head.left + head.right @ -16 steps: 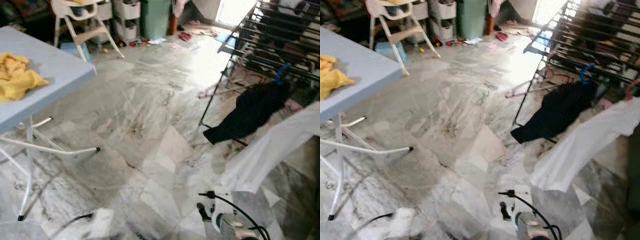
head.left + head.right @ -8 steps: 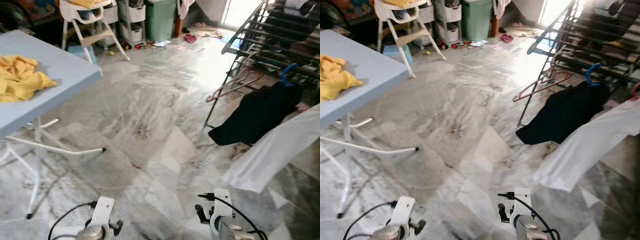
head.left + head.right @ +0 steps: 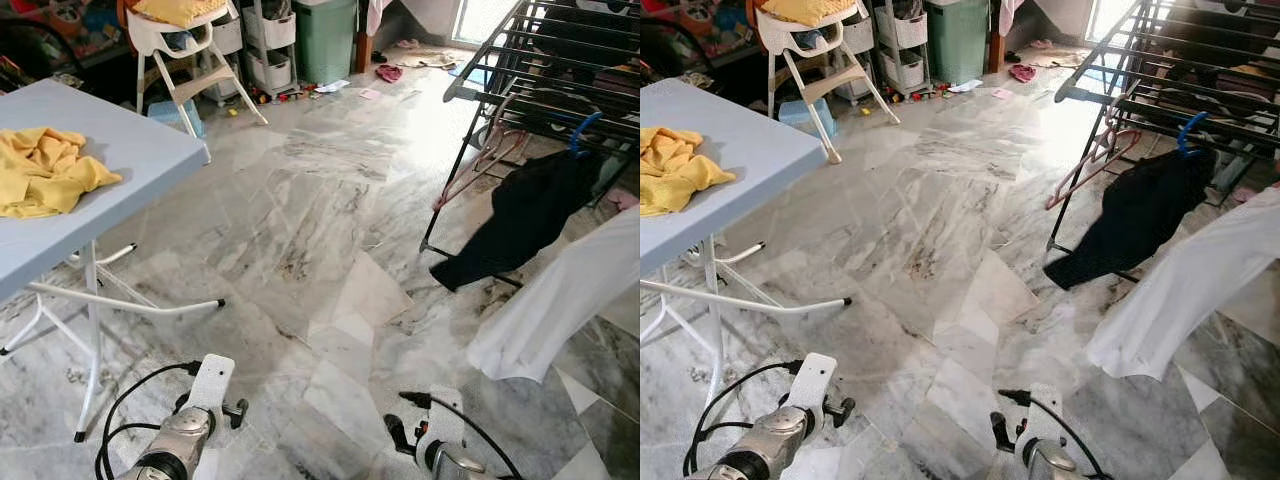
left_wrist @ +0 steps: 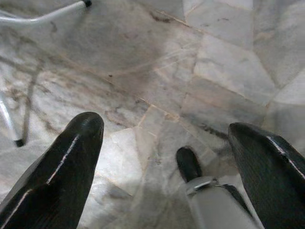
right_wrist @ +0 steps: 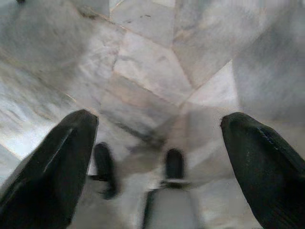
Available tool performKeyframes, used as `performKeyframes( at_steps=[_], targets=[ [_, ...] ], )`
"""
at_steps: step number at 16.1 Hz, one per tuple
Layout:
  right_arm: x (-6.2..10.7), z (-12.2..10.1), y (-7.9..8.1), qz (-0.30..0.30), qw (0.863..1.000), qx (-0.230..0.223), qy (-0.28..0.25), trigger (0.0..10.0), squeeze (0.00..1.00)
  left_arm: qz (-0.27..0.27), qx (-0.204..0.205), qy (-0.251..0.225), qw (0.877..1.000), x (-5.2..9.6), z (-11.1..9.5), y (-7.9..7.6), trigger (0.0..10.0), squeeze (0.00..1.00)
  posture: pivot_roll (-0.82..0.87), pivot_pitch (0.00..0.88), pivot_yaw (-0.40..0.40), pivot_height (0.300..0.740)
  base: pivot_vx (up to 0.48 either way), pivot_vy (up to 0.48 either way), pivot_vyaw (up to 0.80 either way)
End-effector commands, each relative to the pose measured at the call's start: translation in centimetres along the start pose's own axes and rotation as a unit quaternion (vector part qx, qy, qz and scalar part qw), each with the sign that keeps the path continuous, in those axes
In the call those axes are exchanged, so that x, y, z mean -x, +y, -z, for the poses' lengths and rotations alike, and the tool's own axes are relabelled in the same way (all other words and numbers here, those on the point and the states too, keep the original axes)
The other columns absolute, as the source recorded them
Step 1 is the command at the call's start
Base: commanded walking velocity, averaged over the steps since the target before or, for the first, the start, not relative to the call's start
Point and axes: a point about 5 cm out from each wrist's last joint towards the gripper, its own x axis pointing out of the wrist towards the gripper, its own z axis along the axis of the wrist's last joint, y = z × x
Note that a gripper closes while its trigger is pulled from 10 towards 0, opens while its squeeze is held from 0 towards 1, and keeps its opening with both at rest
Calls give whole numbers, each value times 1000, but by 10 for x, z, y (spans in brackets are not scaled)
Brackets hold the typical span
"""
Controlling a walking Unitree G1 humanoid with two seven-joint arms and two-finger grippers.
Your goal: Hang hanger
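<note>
A grey marble floor (image 3: 300,230) is spreading under me, with a blue table (image 3: 140,150) at the upper left carrying a yellow cloth (image 3: 45,170). At the upper right a black drying rack (image 3: 560,70) is standing; a white garment (image 3: 570,290) and a black garment (image 3: 520,215) are drooping from it. Pink hangers (image 3: 480,165), thin and looped, are dangling off its near edge. My left gripper (image 4: 162,157) and right gripper (image 5: 157,157) are hanging low at the bottom, both spread wide, holding nothing.
</note>
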Motion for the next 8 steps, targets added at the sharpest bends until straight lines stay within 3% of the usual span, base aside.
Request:
performKeyframes(
  at_steps=[1, 3, 5, 6, 7, 8],
  targets=[
    [0, -7, -2, -7, 999, 35, -24, 10000, 0, 8, 18, -20, 1000, 0, -7, 1, 10000, 0, -83, 18, 24, 740, 0, 0, 0],
    [1, -21, -11, 11, 996, 64, -65, 10000, 0, 18, 21, -57, 998, 0, -19, 3, 10000, 0, -71, 22, 5, 740, 0, 0, 0],
    [3, -40, -18, 0, 991, 65, -115, 10000, 0, 28, 31, -100, 994, 3, -24, 10, 10000, 0, -52, 20, -10, 740, 0, 0, 0],
    [5, -46, -22, 5, 990, 48, -134, 10000, 0, 34, 19, -113, 993, 5, -24, 11, 10000, 0, -48, 19, -13, 740, 0, 0, 0],
    [8, -53, -26, -5, 985, 19, -172, 10000, 0, 37, 35, -143, 988, 8, -24, 14, 10000, 0, -34, 23, -21, 740, 0, 0, 0],
    [12, -63, -27, -7, 978, 12, -210, 10000, 0, 24, 15, -210, 977, 14, -36, 21, 10000, 0, -33, 29, -23, 740, 0, 0, 0]
  ],
)
